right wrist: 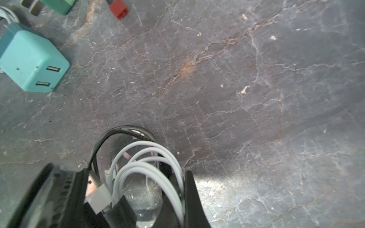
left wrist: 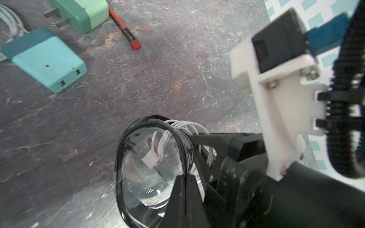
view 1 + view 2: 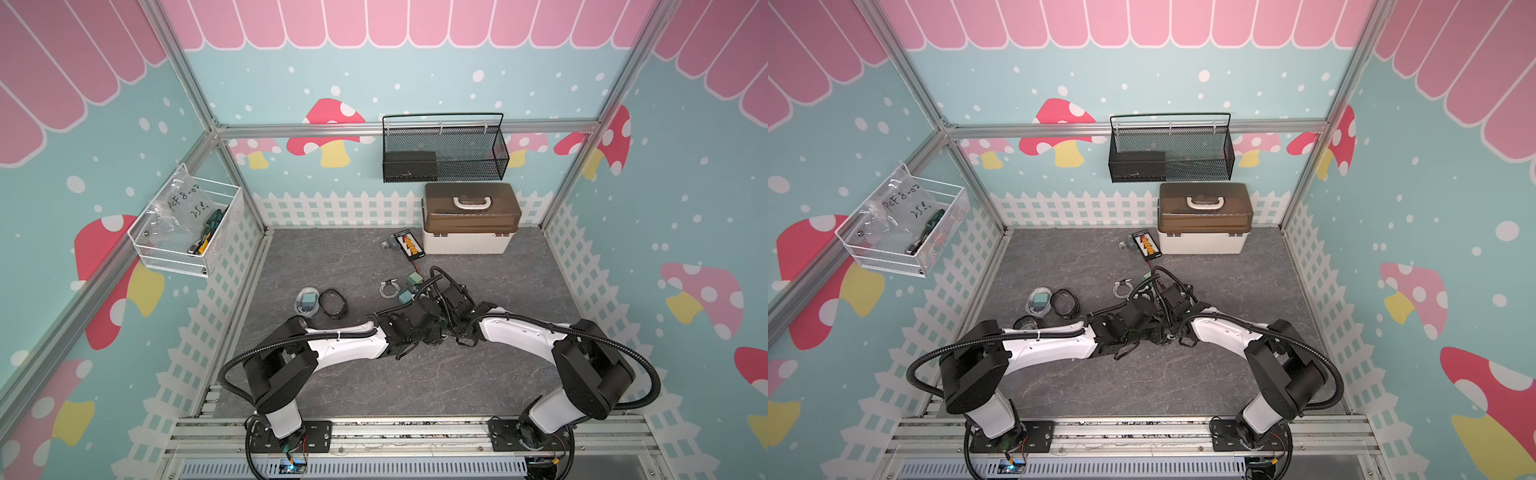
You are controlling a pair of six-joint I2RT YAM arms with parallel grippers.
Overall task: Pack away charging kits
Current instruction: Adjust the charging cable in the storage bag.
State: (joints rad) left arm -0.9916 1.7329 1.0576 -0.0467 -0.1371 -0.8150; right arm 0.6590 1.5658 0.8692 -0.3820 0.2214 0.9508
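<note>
Left tool (image 2: 185, 183) pressed together, pinching the rim of a clear bag (image 2: 146, 177). Right tool (image 1: 178, 177) also pressed together, nipping the white cable (image 1: 142, 163) loops at the bag's mouth. Black cable (image 1: 102, 140) runs round the bag's edge, and a white USB plug (image 1: 98, 195) sits beside the loops. Bag hangs between the two tools, low over the middle of the tabletop (image 3: 457, 382); cannot tell if it touches the surface. In both top views the wrists meet there and hide the tools and the bag.

Loose kit parts:
- Teal adapter (image 2: 45, 59) and green adapter (image 2: 87, 13) lie near each other just past the bag, with the green one's prongs showing.
- White coil (image 3: 388, 288) lies just beside that pair.
- Third adapter (image 3: 307, 301) sits on a clear-wrapped coil, further toward the left arm's side, with a black coil (image 3: 332, 303) just beside it.

Red plug (image 2: 135, 44) on a red-black wire ends near the green adapter. Black board (image 3: 409, 245) lies just beside the white box (image 3: 465, 243), whose brown lid is shut, at the back wall. Black basket (image 3: 465, 153) hangs above the box. White basket (image 3: 174, 259) hangs on the left wall.
</note>
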